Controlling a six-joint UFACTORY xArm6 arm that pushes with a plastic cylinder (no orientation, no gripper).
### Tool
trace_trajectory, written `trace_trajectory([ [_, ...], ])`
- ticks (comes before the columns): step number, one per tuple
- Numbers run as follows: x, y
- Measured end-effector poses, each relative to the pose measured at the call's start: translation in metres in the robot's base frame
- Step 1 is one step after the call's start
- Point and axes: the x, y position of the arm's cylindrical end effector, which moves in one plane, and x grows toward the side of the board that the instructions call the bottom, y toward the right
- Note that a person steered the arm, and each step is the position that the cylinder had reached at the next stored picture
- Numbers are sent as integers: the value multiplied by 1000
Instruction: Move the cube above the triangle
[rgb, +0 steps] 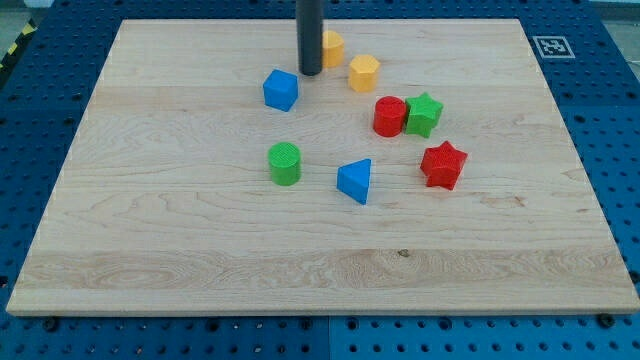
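Note:
A blue cube (281, 89) sits in the upper middle of the wooden board (150, 220). A blue triangle (356, 181) lies lower and to the right of it, near the board's centre. My tip (310, 72) is at the end of the dark rod, just to the upper right of the blue cube, close to it; I cannot tell whether it touches. The rod partly hides a yellow block (332, 47) behind it.
A yellow hexagonal block (363, 73) lies right of my tip. A red cylinder (389, 116) and a green star (424, 114) touch each other right of centre. A red star (443, 165) lies below them. A green cylinder (285, 163) lies left of the triangle.

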Motion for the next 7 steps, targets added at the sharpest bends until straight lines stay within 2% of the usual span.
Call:
trace_trajectory([
  [2, 10, -72],
  [4, 40, -15],
  [7, 45, 5],
])
